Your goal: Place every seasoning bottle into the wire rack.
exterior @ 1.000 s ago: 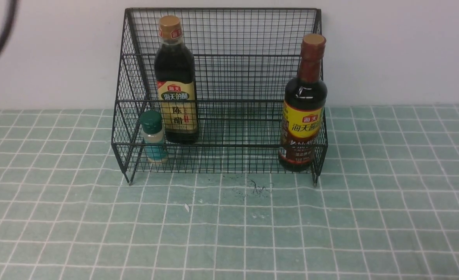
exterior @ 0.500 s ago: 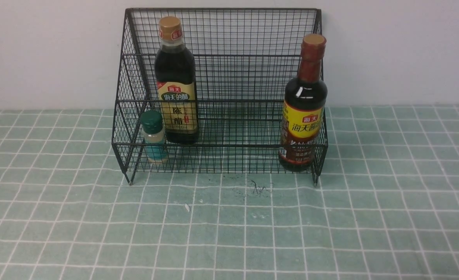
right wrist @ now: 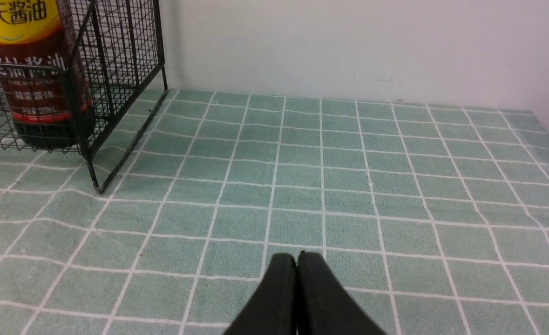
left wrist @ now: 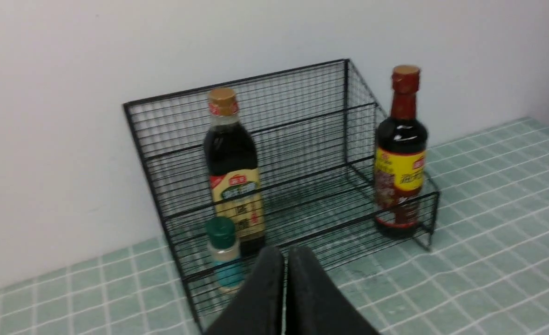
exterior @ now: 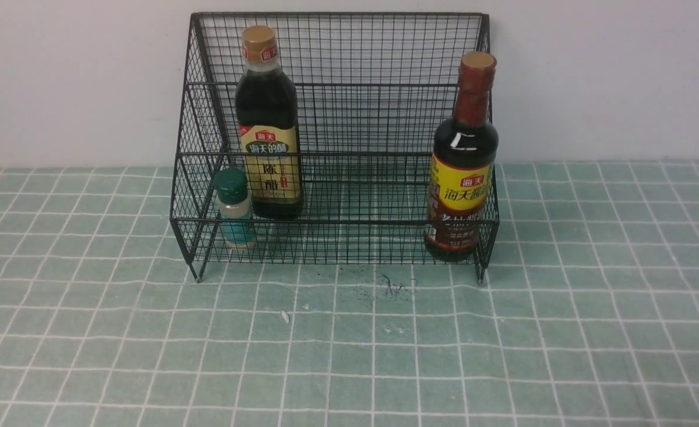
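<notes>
Green cloth with a white grid covers the counter [exterior: 592,308], which meets a plain white wall. Against that wall stands the black wire rack [exterior: 337,142], and all three seasoning bottles stand upright inside it. On my left side, the tall dark bottle with the tan cap [exterior: 268,124] sits on the middle tier, with the small green-capped shaker [exterior: 235,207] just in front of it on the lowest tier. At the far right end of the lowest tier stands the dark bottle with the yellow label [exterior: 462,160]. My left claw [left wrist: 285,265] and right claw [right wrist: 296,267] are both pressed together, empty, away from the rack.
</notes>
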